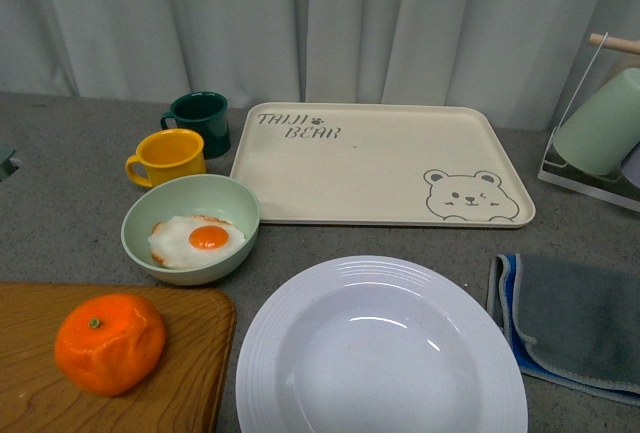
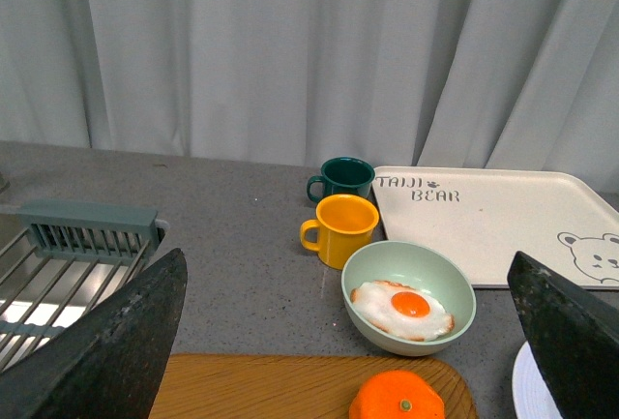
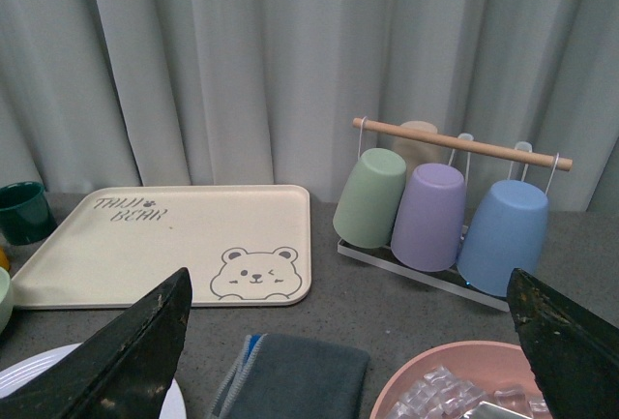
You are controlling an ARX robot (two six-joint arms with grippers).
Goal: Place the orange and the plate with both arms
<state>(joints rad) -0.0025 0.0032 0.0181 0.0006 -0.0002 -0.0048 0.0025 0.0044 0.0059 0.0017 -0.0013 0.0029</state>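
Note:
The orange (image 1: 110,343) rests on a wooden cutting board (image 1: 195,353) at the near left. The large white ridged plate (image 1: 258,363) lies empty on the counter to its right. Neither arm shows in the front view. In the left wrist view my left gripper (image 2: 346,256) hangs open above the counter, with the orange (image 2: 397,398) low between its fingers and a sliver of plate (image 2: 527,385) by one finger. My right gripper (image 3: 348,274) is open too, and the plate (image 3: 19,380) peeks out beside one of its fingers.
A pale green bowl with a fried egg (image 1: 190,228), a yellow mug (image 1: 168,156) and a dark green mug (image 1: 200,121) stand behind the board. The cream bear tray (image 1: 380,163) lies behind the plate. A grey cloth (image 1: 570,323), a cup rack (image 3: 445,206) and a pink bowl (image 3: 464,385) are at the right.

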